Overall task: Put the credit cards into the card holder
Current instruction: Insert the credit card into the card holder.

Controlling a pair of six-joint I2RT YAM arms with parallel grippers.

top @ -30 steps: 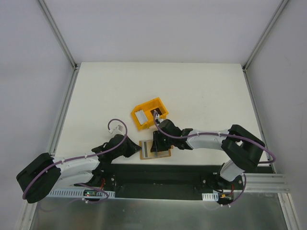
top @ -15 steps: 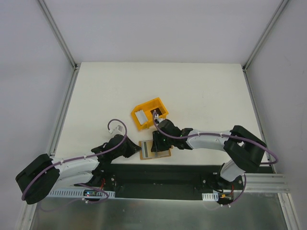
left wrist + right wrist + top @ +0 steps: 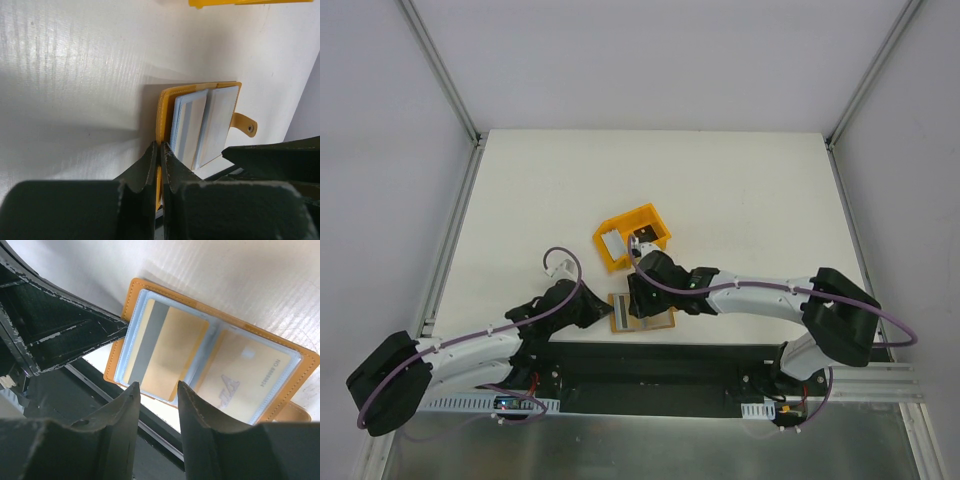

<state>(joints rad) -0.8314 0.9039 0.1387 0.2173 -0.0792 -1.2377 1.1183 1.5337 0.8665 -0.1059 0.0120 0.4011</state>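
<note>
"So where was the card holder point(image 3: 642, 311)?"

"Lying open on the white surface point(image 3: 720, 190), right at its near edge, pale pockets facing up. The yellow bin point(image 3: 623, 219) stood just beyond it."

"And the left jaws?"

"Pressed shut on the holder's orange left edge, low against the surface."

"The right jaws?"

"Partly open, hanging just above the left half of the holder, gripping nothing."

"Any cards in it?"

"A tan card with a grey stripe point(image 3: 167, 357) sat on the left pocket, slightly askew. I couldn't tell whether it was fully tucked in. A second tan card point(image 3: 245, 382) showed behind the clear right pocket."

"Anything in the bin?"

"A pale grey card point(image 3: 612, 244) lay in its left part. The right arm point(image 3: 760, 292) hid some of the rest."
</note>
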